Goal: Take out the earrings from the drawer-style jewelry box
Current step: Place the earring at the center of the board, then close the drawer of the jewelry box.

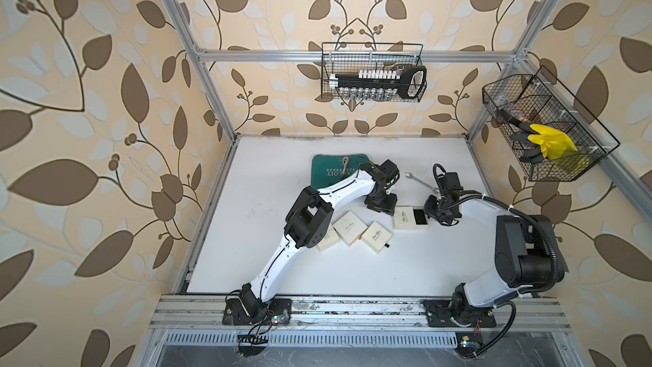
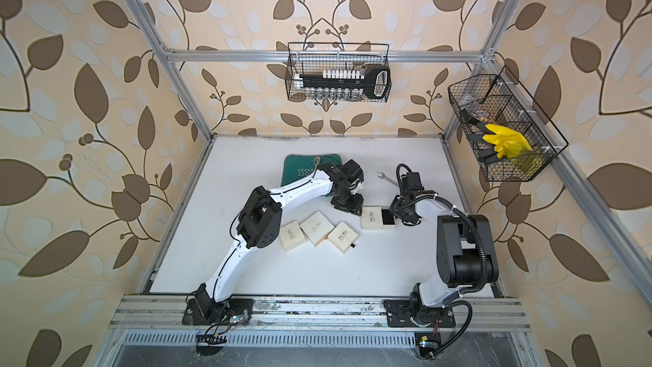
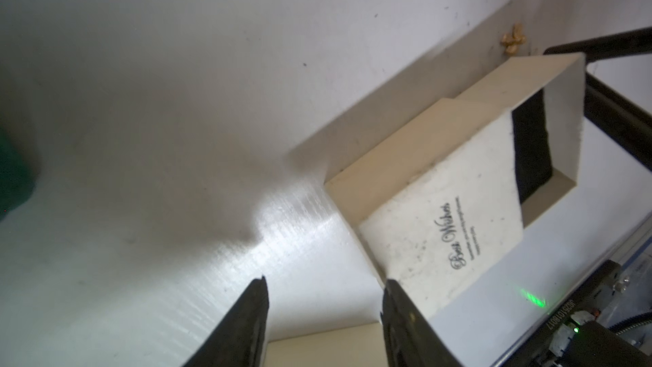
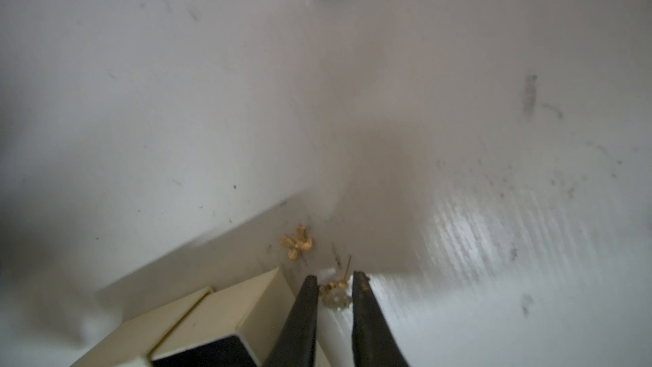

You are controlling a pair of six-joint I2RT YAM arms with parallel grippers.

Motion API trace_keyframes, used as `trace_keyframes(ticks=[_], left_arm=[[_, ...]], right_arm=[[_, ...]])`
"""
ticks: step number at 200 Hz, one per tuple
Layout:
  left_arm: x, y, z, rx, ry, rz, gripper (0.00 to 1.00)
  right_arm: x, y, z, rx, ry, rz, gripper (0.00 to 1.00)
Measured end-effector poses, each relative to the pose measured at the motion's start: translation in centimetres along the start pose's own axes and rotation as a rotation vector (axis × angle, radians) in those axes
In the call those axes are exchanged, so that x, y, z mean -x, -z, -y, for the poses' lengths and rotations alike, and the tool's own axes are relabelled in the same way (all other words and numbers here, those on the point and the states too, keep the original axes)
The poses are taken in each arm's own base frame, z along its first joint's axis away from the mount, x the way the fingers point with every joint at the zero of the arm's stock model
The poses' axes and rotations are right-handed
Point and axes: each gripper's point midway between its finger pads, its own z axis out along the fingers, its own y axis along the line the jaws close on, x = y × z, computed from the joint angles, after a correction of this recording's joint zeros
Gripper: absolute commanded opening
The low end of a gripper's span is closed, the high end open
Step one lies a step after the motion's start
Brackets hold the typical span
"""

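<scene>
The cream drawer-style jewelry box sits mid-table with its black-lined drawer pulled out toward the right arm. No earrings show on the drawer's lining. One small gold bow-shaped earring lies on the white table just beyond the drawer's corner. A second earring, gold with a pale flower, lies between the fingertips of my right gripper, whose jaws stand slightly apart. My left gripper is open and empty, one finger at the box's closed end.
Three closed cream boxes lie near the left arm. A green pouch with a ratchet on it is at the back, and a silver wrench lies behind the right gripper. Wire baskets hang on the walls.
</scene>
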Motion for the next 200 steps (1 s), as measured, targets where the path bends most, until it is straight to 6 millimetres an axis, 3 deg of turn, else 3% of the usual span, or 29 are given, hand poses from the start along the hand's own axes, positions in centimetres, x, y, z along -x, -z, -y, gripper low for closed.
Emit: trace_keyframes(ticks=[43, 90, 150, 200], left_arm=[[-0.1, 0.0, 0.1, -0.004, -0.006, 0.0, 0.57], [-0.4, 0.4, 0.7, -0.041, -0.023, -0.001, 0.6], [-0.3, 0.4, 1.2, -0.072, -0.032, 0.001, 0.65], [-0.4, 0.5, 1.7, -0.101, -0.034, -0.004, 0.7]], right_arm=[[0.1, 1.2, 0.0, 0.017, 0.0, 0.026, 0.28], [-1.3, 2.7, 1.1, 0.016, 0.0, 0.05, 0.28], [-4.4, 1.7, 2.2, 0.028, 0.003, -0.014, 0.27], [-5.3, 1.5, 1.1, 0.118, 0.001, -0.03, 0.26]])
